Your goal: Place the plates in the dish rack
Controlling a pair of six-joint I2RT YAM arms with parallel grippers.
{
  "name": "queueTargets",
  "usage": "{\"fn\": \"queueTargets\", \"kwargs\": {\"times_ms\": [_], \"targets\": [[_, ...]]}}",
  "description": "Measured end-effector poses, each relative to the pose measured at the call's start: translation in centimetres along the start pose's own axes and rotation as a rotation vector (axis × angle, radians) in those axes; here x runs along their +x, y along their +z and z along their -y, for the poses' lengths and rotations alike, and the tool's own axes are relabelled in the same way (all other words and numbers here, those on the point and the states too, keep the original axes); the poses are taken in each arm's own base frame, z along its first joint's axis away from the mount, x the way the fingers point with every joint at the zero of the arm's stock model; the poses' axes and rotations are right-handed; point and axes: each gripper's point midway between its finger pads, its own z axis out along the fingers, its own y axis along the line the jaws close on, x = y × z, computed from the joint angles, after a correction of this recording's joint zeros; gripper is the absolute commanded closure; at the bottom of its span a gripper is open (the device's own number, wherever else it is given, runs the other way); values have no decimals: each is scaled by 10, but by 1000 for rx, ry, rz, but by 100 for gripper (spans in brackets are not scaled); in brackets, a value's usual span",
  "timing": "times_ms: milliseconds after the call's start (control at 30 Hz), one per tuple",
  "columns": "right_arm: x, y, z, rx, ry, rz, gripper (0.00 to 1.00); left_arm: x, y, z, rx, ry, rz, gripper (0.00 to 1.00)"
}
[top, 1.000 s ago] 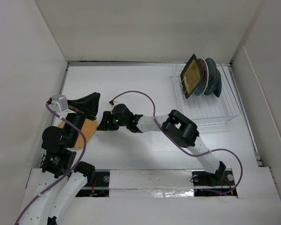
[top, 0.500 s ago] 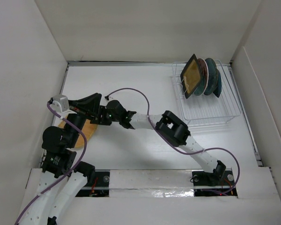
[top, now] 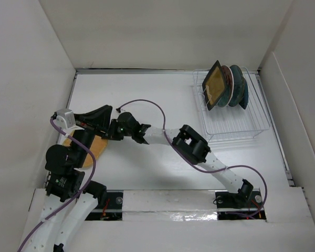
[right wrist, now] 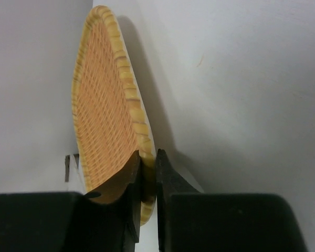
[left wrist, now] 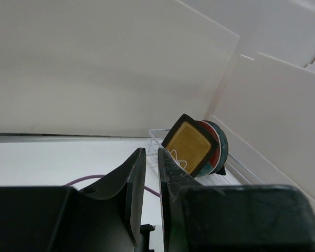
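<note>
White tabletop [top: 163, 89] below: my right gripper [right wrist: 145, 157] is clamped on the nearest rim of the round tan-orange ribbed plate [right wrist: 102, 105]. I'd lift gently and keep it edge-up for the white wire dish rack [top: 236, 126], well to the right of this gripper.

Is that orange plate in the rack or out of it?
Out. The tan-orange plate sits far left, its rim pinched by the right gripper, well apart from the dish rack on the right.
</note>
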Motion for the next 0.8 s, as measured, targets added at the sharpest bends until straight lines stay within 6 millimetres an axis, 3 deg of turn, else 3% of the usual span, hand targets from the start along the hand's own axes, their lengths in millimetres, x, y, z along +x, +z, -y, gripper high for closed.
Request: {"fn": "queueTargets", "kwargs": {"times_ms": [33,233,367,433,600,800], "targets": [[0,0,-1,-3,1,0,99,0,0,0,-1,1,1,87],[8,-15,3,-16,-12,-13,100,0,0,-2,-11,4,3,87],[0,-51,-11,-33,-72,5,100,-1,0,-6,-30,14,10,87],[-15,-73,-24,-51,-108,35,100,-1,0,-8,-38,18,12,87],[-88,-146,-62,-111,-210,197,100,2,1,-16,-76,24,13,87],[-210,-263,-80,-117,-304,523,100,8,5,-20,-87,24,-7,88]]}}
